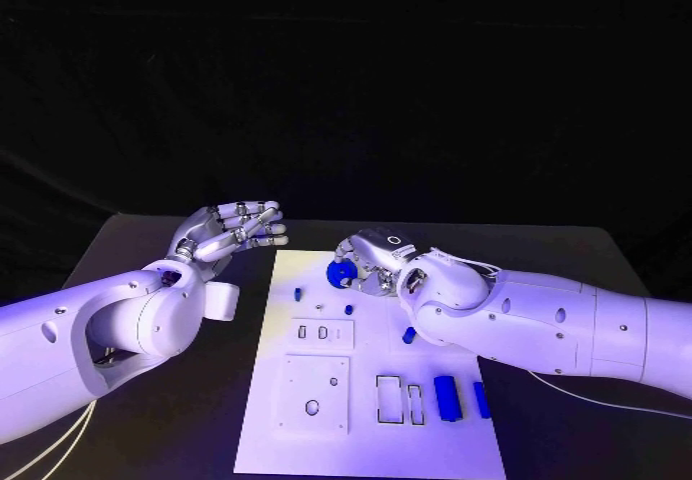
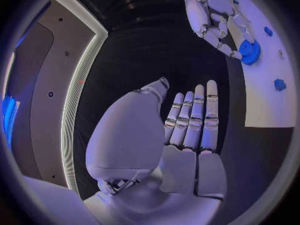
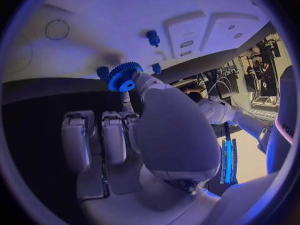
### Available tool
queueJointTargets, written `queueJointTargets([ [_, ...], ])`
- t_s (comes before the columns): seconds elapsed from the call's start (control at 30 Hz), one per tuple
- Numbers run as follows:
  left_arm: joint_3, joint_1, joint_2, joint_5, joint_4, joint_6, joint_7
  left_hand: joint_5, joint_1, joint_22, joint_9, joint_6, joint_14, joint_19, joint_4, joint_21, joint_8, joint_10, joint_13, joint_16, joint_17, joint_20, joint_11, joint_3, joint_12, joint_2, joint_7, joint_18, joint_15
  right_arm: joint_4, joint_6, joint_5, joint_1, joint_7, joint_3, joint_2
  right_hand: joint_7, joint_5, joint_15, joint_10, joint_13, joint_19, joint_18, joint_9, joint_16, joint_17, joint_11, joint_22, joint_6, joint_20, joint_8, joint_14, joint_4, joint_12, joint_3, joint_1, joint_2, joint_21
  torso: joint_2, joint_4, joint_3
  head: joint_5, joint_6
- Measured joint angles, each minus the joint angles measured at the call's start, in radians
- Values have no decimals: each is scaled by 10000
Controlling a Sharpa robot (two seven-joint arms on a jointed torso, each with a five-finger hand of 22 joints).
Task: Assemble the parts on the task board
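Note:
The white task board (image 1: 289,440) lies in the middle of the black table. My right hand (image 1: 378,262) is over the board's far end and pinches a blue gear (image 1: 342,274) between its thumb and a finger; the right wrist view shows the gear (image 3: 124,76) at the thumb's tip, just above the board. My left hand (image 1: 231,232) hovers to the left of the board's far corner, holding nothing, and its fingers (image 2: 194,117) are straight and side by side. Small blue pegs (image 1: 299,294) (image 1: 348,307) (image 1: 410,335) stand on the board.
Two long blue pieces (image 1: 447,397) (image 1: 480,399) lie near the board's right front. Raised white plates with slots (image 1: 323,333) (image 1: 315,392) and rectangular cut-outs (image 1: 389,398) take up the board's middle and front. Bare black table (image 1: 159,440) lies on either side.

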State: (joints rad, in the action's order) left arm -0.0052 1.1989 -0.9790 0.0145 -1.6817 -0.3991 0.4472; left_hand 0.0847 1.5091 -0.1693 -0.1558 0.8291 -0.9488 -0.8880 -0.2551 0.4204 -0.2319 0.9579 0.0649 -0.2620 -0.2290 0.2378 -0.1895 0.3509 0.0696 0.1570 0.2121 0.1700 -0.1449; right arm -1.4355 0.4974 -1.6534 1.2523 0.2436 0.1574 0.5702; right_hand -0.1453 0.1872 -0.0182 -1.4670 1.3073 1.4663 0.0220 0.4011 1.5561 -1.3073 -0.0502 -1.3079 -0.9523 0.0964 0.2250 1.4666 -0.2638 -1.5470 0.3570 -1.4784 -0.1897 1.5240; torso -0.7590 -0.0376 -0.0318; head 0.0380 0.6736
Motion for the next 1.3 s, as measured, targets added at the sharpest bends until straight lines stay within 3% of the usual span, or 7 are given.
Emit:
queueJointTargets([
  [0.53,2,1,-34,2,-19,6,-19,0,0,0,0,0,0,0,0,0,0,0,0,0,2,0,0,0,0,0,0,0,0,348,-229,-173,-174,114,1,-242,-1,-21,1,0,7,0,0,-1,-1,-8,0,2,-29,0,1,0,4,0,75,38,-41,0,-5,22,33,-66,67],
  [0.77,2,2,-36,2,-23,7,-27,0,0,0,0,0,0,0,0,0,0,0,0,0,2,0,0,0,0,0,0,0,0,400,-274,-203,-174,141,-7,-267,1,-22,1,0,6,0,1,0,-1,-7,-1,3,-32,0,-2,0,58,0,189,245,-245,-1,0,25,36,-49,105],
  [0.83,2,2,-37,3,-23,7,-29,0,0,0,0,0,0,0,0,0,0,0,0,0,2,0,0,0,0,0,0,0,0,440,-270,-210,-174,155,-7,-282,7,-22,9,5,6,0,0,-15,-1,-7,-25,3,-80,0,-215,2,40,77,237,481,-321,-1,2,22,35,-46,105],
  [0.93,2,2,-38,3,-24,8,-33,0,0,-1,0,0,0,0,0,0,0,0,0,0,3,0,0,0,0,0,0,0,0,491,-259,-212,-190,175,11,-292,-184,-12,212,9,6,-2,1,-194,-2,-6,-262,4,464,82,-684,-8,-14,302,250,830,-431,-58,6,19,33,-46,92],
  [1.03,2,2,-39,3,-24,8,-36,0,0,-1,0,0,0,0,0,0,0,0,0,0,3,0,0,0,0,0,0,0,0,530,-243,-208,-211,190,19,-298,-279,-12,274,12,5,-4,2,-294,-2,-6,-298,4,747,173,-945,-17,-92,355,-157,1001,-578,-58,8,15,28,-46,81],
  [1.17,2,2,-43,3,-24,9,-42,0,0,-1,0,0,0,0,-1,0,0,-35,0,0,-11,0,-36,0,0,0,0,0,0,537,-218,-173,-209,192,19,-302,-319,-12,312,3,5,-1,2,-323,-2,-5,-359,4,830,220,-1092,14,-239,392,-1064,1243,-381,-58,8,16,26,-53,73],
  [1.3,2,2,-48,3,-24,9,-45,0,0,-1,0,0,0,0,-1,0,0,-36,0,0,-13,0,-36,0,0,0,0,0,0,508,-212,-121,-206,191,18,-273,-285,-12,344,2,4,-1,2,-305,-2,-5,-359,5,678,220,-1092,-18,-284,392,-1520,1770,-118,-58,8,17,22,-63,72],
])
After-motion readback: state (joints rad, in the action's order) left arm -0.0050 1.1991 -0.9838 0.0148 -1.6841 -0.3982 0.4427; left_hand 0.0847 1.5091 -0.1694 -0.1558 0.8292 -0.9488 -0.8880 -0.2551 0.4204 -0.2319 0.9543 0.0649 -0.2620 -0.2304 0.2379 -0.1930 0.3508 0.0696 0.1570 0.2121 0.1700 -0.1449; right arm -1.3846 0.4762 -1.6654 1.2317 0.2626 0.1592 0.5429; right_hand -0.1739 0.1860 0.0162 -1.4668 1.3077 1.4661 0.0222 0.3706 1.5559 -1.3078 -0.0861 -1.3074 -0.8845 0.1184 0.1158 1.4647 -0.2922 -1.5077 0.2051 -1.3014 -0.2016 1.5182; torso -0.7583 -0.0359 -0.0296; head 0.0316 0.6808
